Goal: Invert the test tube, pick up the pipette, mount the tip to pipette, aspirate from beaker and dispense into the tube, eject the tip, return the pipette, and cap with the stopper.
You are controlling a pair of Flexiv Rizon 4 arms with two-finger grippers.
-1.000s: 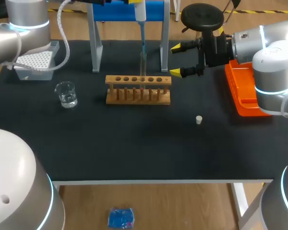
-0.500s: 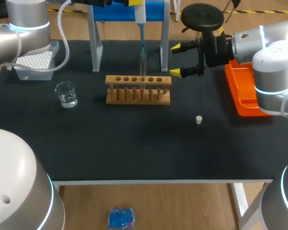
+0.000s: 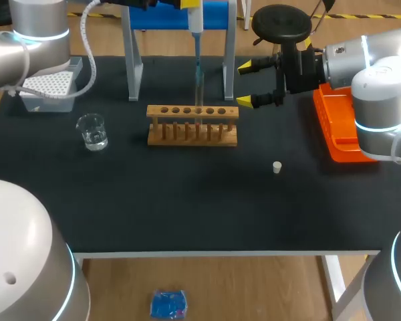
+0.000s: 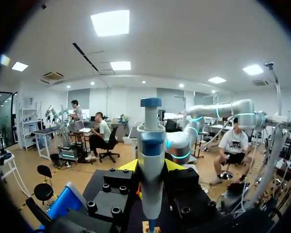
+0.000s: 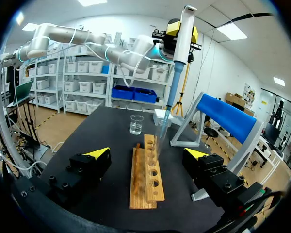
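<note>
Black table, rack near back edge. Your left gripper clamps pipette; right gripper gapes. Stopper looks light: pinch its sides.

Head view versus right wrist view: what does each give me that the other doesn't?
Only the head view: the stopper lying by itself on the table, and the orange tray at the table's right edge. Only the right wrist view: the left gripper shut on the pipette. Both: the pipette held tip-down over the wooden rack, the beaker, and the right gripper, open and holding nothing.
</note>
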